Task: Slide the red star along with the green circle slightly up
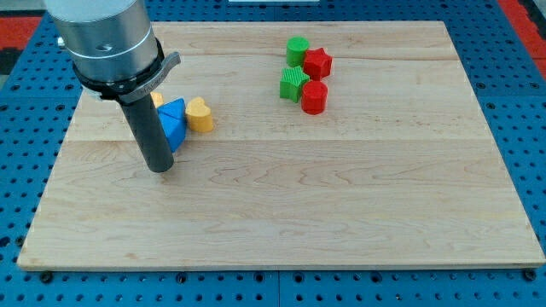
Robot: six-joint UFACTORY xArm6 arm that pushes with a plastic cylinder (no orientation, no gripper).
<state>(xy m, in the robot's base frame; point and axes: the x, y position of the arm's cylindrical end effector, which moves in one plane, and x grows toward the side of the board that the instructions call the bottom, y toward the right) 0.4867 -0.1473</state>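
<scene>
The red star (318,62) lies near the view's top, right of centre, touching the green circle (297,50) on its upper left. Just below them sit a green star (294,83) and a red circle (314,97), close together. My tip (160,169) rests on the board far to the view's left, well away from this group and lower than it. It stands just below and left of a blue triangle block (173,114).
A blue block (174,130) sits under the blue triangle, a yellow heart (200,113) to their right, and a yellow block (157,99) is partly hidden behind the rod. The wooden board (281,213) lies on a blue perforated table.
</scene>
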